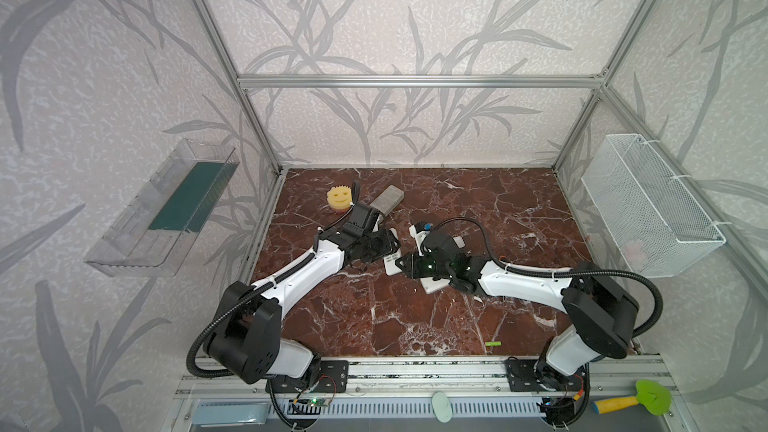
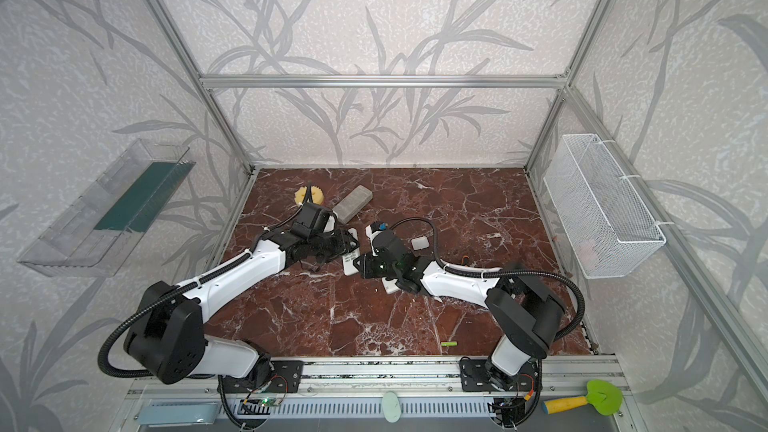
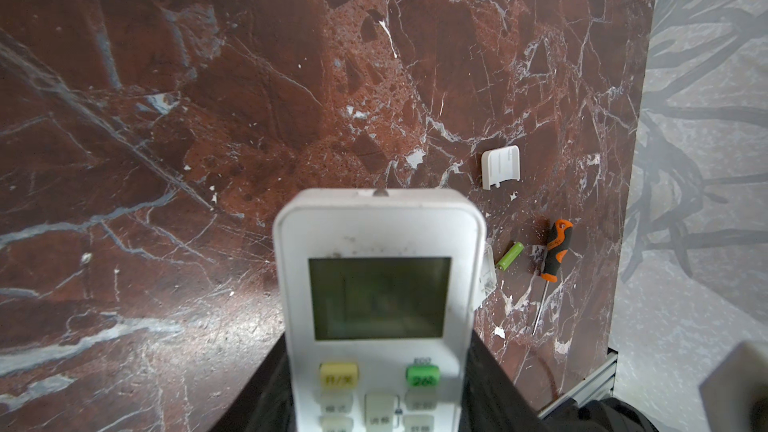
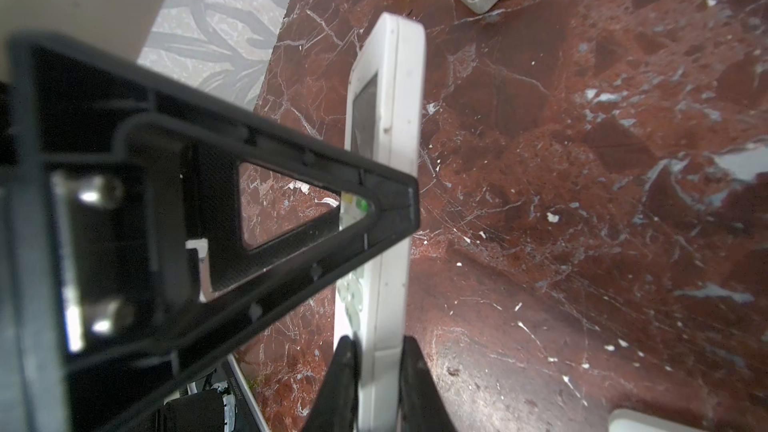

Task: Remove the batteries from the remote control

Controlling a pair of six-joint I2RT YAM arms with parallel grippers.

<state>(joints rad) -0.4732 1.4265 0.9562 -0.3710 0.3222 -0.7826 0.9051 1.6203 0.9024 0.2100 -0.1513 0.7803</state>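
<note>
Left wrist view gives me the white plastic remote control (image 3: 378, 243) with its grey display, clamped across its width by my left gripper (image 3: 376, 371), screen end poking out past the fingers. I judge that grip is there only to steady the body. In the right wrist view my right gripper (image 4: 380, 371) is clenched front-to-back on the same remote's button end, where I take the battery bay to be, so one arm braces while the other works. Whether any cell sits in that bay I cannot tell, as neither wrist camera shows the remote's back.

Two slim lime-green batteries are already out on the red marble surface (image 3: 208, 118). One (image 3: 510, 256) lies close beside the remote, with an orange-and-black screwdriver (image 3: 555, 255) a little farther from it. The other (image 1: 493, 344) rests well apart from the remote, nearer the camera in a top view. A small white battery cover (image 3: 500, 167) lies loose near the remote, presumably taken off to open a bay.
</note>
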